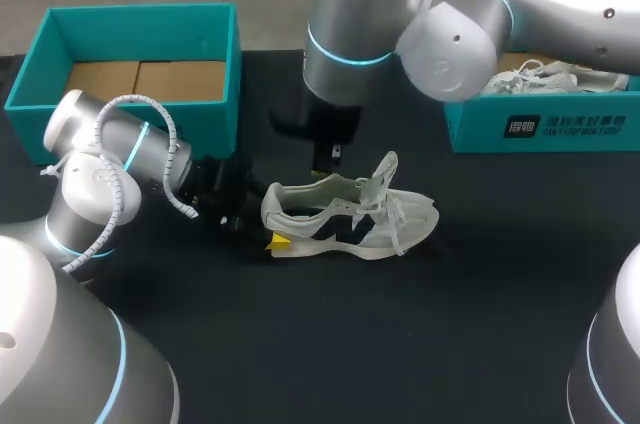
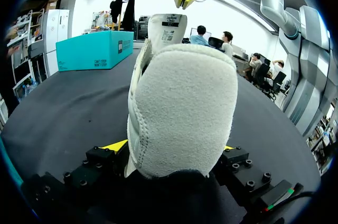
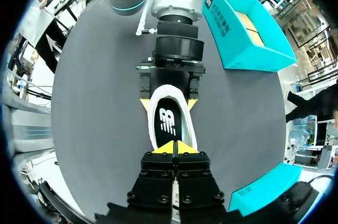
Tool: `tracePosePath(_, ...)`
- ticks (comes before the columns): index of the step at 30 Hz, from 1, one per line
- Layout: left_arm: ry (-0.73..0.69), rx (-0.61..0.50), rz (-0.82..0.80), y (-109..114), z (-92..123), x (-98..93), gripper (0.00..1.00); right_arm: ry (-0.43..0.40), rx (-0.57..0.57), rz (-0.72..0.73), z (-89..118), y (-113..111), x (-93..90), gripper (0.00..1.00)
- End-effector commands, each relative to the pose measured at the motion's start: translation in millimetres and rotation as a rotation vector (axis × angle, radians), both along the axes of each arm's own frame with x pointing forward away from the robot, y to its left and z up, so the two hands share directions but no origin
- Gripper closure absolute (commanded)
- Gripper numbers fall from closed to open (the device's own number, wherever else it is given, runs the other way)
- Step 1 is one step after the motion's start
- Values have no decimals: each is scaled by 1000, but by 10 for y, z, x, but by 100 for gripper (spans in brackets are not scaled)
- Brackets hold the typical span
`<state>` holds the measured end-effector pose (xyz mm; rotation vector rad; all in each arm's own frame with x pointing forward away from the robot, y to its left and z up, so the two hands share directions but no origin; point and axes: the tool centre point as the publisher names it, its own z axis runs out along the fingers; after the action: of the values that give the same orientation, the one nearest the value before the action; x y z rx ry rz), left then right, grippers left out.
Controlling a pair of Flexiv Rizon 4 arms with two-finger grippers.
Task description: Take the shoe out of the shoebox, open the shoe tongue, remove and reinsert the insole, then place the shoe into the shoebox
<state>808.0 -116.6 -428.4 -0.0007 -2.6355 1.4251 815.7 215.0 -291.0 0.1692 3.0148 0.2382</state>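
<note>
**Shoe out on the table, heel held in our left gripper**

A black table (image 1: 400, 344) lies under us. Our left arm (image 1: 110, 159) comes in low from the left. Our right arm (image 1: 360, 34) reaches in from the right, past the middle, and hangs over the work.

At the far left stands an open teal shoebox with a brown cardboard floor (image 1: 140, 16). A second teal shoebox (image 1: 480, 129) sits at the far right, with pale shoe material showing inside it.

Between the boxes, well apart from both, a pale grey mesh-and-suede running shoe (image 1: 350, 229) rests on its sole on the table. Its toe points right and its heel points left.

Our left gripper (image 3: 167, 103) is clamped on the heel, with one yellow tip against each side of it. Our right gripper (image 3: 173, 147) hovers just above the shoe's opening. Its two yellow tips are pressed together with nothing between them.

The shoe's grey tongue with a printed label (image 2: 169, 26) stands upright, just below those closed tips. A black insole with a white logo (image 3: 168, 121) lies flat inside the shoe.
</note>
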Motion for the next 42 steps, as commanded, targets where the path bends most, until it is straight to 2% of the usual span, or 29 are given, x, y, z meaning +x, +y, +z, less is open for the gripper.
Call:
tracePosePath(1,1,1,-1,-12,-42,14,100,-6,5,-5,-223,8,-25,100)
tracePosePath(9,1,1,-1,-12,-42,14,100,14,-13,0,-404,-40,-44,100)
tracePosePath(21,1,1,-1,-12,-42,14,100,48,-83,53,-551,-88,200,100)
tracePosePath(29,1,1,-1,-12,-42,14,100,77,-133,48,-570,-224,96,100)
tracePosePath(33,1,1,-1,-12,-42,14,100,88,-106,28,-565,-222,24,100)
tracePosePath(42,1,1,-1,-12,-42,14,100,88,-106,28,-565,-222,24,100)
